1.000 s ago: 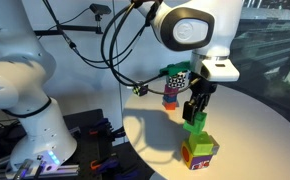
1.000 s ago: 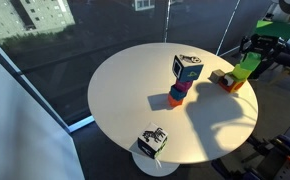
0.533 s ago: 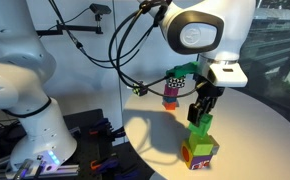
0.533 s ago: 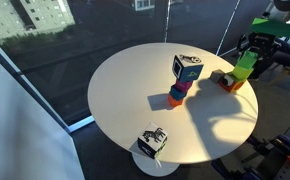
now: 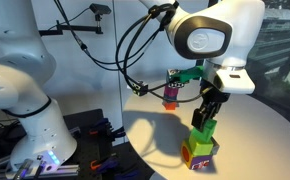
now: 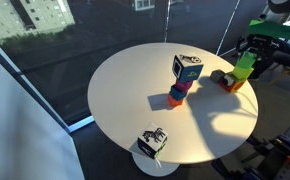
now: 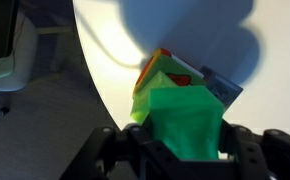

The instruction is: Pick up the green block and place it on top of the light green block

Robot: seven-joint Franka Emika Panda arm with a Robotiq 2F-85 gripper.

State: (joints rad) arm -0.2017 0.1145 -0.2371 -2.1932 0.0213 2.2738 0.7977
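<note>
Over white table (image 6: pixel 135 100), the green block (image 5: pixel 201 128), uniformly bright, seems gripped.

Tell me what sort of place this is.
Probably a robotics lab in a high-rise office: another white robot arm stands beside the round white table, cables hang overhead, and floor-to-ceiling glass looks down on buildings.

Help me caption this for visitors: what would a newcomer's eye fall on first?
The bright green block, clamped in the arm's jaws directly over the light green block, near the edge of the round white table. Next, the black-and-white patterned cube topping a small coloured stack mid-table, and another patterned cube alone at the rim.
</note>
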